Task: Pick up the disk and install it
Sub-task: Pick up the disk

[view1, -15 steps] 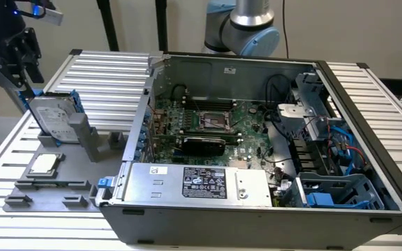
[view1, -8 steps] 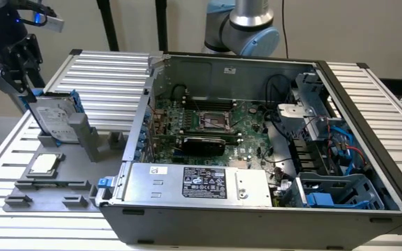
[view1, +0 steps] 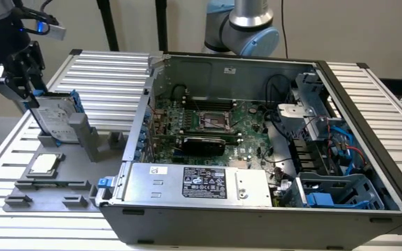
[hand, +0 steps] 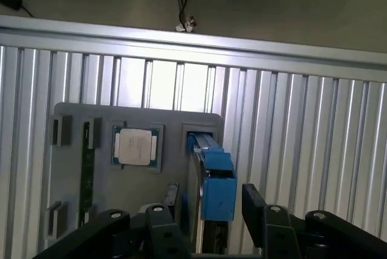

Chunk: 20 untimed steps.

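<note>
Exterior view: high, angled down over open case. Wrist view: close, straight down. Shared: grey tray, disk.

Big open grey metal computer case on a ribbed silver metal table. Inside, a green circuit board and a long silver box with a black label. Beside the case, a flat grey plastic tray with a small square silver chip on it.
</note>
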Motion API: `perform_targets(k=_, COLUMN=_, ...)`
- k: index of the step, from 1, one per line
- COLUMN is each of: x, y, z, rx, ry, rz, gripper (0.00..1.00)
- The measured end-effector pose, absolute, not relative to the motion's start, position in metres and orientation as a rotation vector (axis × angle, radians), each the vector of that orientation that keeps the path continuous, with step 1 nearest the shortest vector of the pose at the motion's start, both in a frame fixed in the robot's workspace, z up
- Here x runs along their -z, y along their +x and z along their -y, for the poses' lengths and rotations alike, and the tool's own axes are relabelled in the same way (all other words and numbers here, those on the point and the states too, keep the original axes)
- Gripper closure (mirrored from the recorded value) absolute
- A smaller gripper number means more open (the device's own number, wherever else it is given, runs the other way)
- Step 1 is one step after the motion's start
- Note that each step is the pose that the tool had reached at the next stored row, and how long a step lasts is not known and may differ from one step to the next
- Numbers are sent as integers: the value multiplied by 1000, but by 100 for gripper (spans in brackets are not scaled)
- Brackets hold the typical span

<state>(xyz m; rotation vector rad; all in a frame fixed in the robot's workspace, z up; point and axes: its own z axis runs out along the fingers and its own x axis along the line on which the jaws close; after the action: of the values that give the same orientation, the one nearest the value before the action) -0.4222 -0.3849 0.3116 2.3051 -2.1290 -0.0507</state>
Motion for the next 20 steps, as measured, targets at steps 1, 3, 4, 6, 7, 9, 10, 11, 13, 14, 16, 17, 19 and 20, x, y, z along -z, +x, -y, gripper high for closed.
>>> perform_targets(k=1, x=-310, y=-422, z=385, rx=50, ry=2305, rz=2129, gripper=0)
perform_targets(k=3, x=-306, y=-423, z=385, rx=50, ry=2305, rz=2129, gripper=0)
perform_targets(k=4, x=-304, y=-423, z=385, rx=50, ry=2305, rz=2129, gripper=0)
perform_targets(k=6, x=-301, y=-424, z=385, rx=49, ry=2306, rz=2130, gripper=0)
perform_targets(k=7, x=-299, y=-425, z=385, rx=47, ry=2306, rz=2130, gripper=0)
perform_targets(k=9, x=-295, y=-426, z=385, rx=44, ry=2308, rz=2132, gripper=0)
perform_targets(k=10, x=-294, y=-427, z=385, rx=43, ry=2309, rz=2133, gripper=0)
perform_targets(k=11, x=-292, y=-427, z=385, rx=41, ry=2311, rz=2134, gripper=0)
perform_targets(k=13, x=-291, y=-428, z=385, rx=38, ry=2311, rz=2137, gripper=0)
perform_targets(k=14, x=-291, y=-429, z=385, rx=38, ry=2310, rz=2139, gripper=0)
perform_targets(k=16, x=-290, y=-430, z=385, rx=38, ry=2305, rz=2147, gripper=0)
perform_targets(k=17, x=-290, y=-431, z=385, rx=39, ry=2302, rz=2151, gripper=0)
perform_targets(k=19, x=-290, y=-431, z=385, rx=40, ry=2296, rz=2158, gripper=0)
perform_targets(k=20, x=-290, y=-431, z=385, rx=40, ry=2294, rz=2161, gripper=0)
